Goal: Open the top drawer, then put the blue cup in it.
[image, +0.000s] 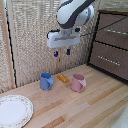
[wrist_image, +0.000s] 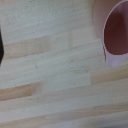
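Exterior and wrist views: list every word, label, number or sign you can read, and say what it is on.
None can be read in either view.
The blue cup, pink mug, plate and both drawer fronts, including the top drawer, show no lettering.
The plate's rim carries only a faint pattern, too blurred to make out.
The arm's hand shows no legible marking.

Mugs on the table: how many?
2. The blue cup stands toward the exterior view's left, the pink mug toward its right, with a small orange block between them. The wrist view shows only the pink mug. None looks hidden.
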### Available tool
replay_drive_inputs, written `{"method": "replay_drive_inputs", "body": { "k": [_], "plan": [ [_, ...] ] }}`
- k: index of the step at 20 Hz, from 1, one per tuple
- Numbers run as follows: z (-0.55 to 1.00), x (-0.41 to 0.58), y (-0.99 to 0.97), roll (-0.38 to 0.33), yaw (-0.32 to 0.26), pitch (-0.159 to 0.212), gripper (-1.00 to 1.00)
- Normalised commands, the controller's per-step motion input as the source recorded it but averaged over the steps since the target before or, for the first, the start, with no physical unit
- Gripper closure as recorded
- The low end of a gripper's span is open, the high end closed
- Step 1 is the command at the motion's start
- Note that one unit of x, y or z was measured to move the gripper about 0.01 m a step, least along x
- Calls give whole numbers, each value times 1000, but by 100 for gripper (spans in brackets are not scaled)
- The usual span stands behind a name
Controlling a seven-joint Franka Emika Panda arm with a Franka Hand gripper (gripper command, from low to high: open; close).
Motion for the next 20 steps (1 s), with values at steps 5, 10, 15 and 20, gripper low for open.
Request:
{"method": "replay_drive_inputs", "body": {
  "k": [5, 10, 15, 20],
  "plan": [
    [778, -81, -270, -115, 125, -83, -100],
    [617, -115, -347, -151, 130, -111, -100],
    [146, -170, -311, -288, 157, -120, -100],
    [6, -162, -260, -344, 154, -74, -100]
  ]
}}
